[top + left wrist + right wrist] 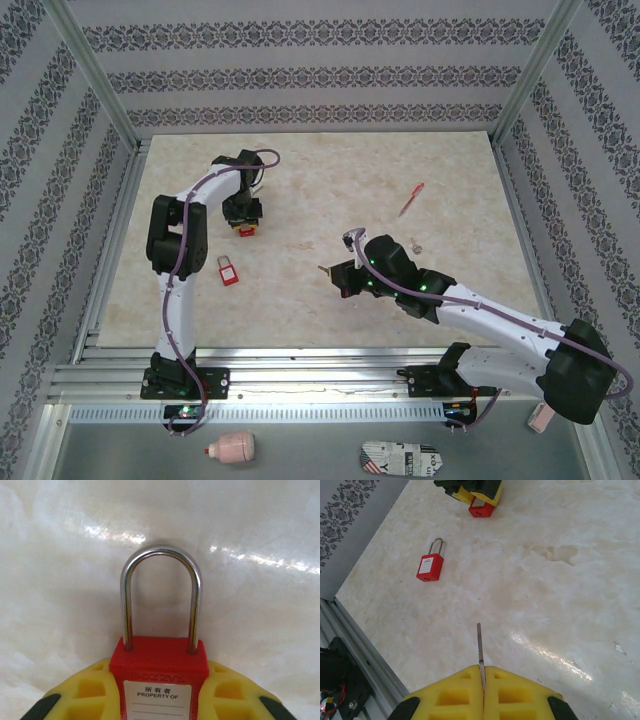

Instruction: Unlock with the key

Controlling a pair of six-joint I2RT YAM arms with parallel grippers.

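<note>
**Marble-look counter in a wallpapered enclosure: key and padlock each in hand, before insertion**

*Top external view.* On the pale counter (330,160), the left end effector (244,220) pinches the held padlock (245,230) by its red body. Well apart to the right, the right end effector (338,272) has its fingers pressed together on the key (322,269). A loose padlock (228,270) lies nearer the left arm, and a red pen (411,199) lies farther back.

*Left wrist view.* Yellow fingers (82,690) flank the held padlock's body on both sides. Its shackle (161,595) points away and is seated in the body.

*Right wrist view.* The key's blade (480,647) juts straight out from the closed fingers (520,692). The held padlock (481,509) sits far ahead, roughly on the blade's line, with its underside turned toward the key. The keyway is too small to make out.

The step in hand appears to be grasping and lifting the padlock with the left end effector. Bringing the key to the lock afterwards probably calls for:
- a straight, slow approach that keeps the blade in line with the underside;
- the blade turned to match the slot;
- a steady left grip;
- a path that passes to the right of the loose padlock.
</note>
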